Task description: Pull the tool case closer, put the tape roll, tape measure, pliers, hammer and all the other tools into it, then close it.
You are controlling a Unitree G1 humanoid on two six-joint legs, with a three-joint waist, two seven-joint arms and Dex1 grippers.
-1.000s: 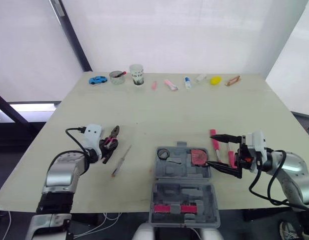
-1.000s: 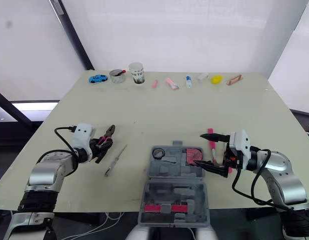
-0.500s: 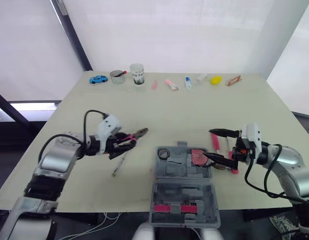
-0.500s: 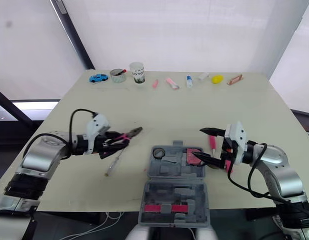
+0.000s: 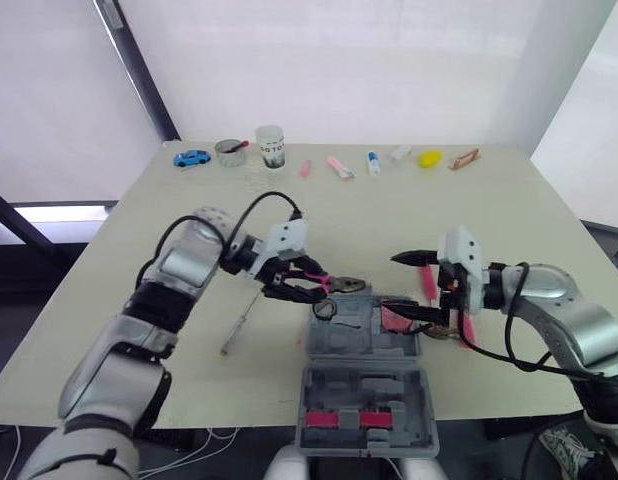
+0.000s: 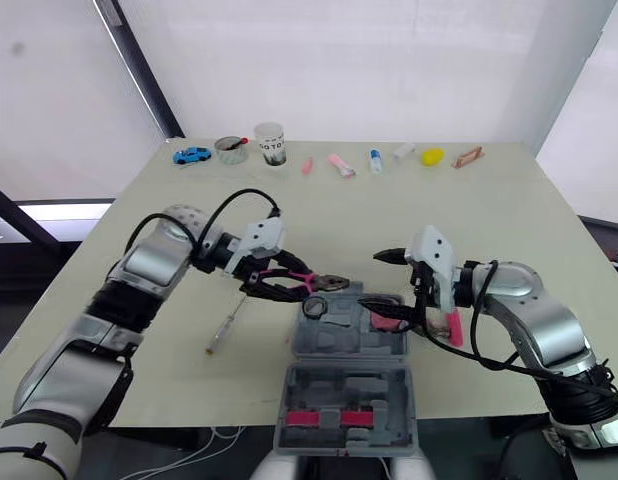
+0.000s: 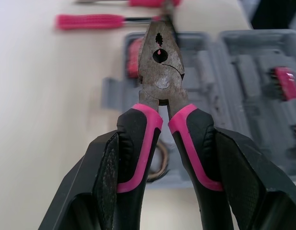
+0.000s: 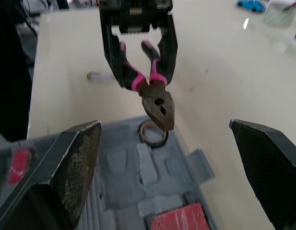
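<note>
Left eye view: I am holding the pliers (image 5: pixel 332 286) in the left gripper (image 5: pixel 294 283), which is clenched on the pink handles. The steel nose is pointing out over the far-left corner of the open case (image 5: pixel 366 402), just above the tape roll (image 5: pixel 325 309) lying in the tray. The right gripper (image 5: pixel 397 281) is hanging spread and empty over the tray's right side, near the red tape measure (image 5: pixel 395 315). A screwdriver (image 5: pixel 241 324) is lying on the table (image 5: pixel 189 230), left of the case.

Right eye view: I am seeing the same layout, with the pliers off the table and clear of the tray.

Left wrist view: both fingers (image 7: pixel 108 178) are pressing the rubber grips from outside, squeezing the handles together. I judge the tool stiff and head-heavy. The rubber should be grippy, so holding it low on the handles is secure, though the nose may droop when I am tilting it.

Right wrist view: my right fingers (image 8: pixel 74 160) are standing wide apart with nothing between them. The pliers' nose is hovering above the tape roll. I reckon the pliers need a long free recess, laid down flat.
</note>
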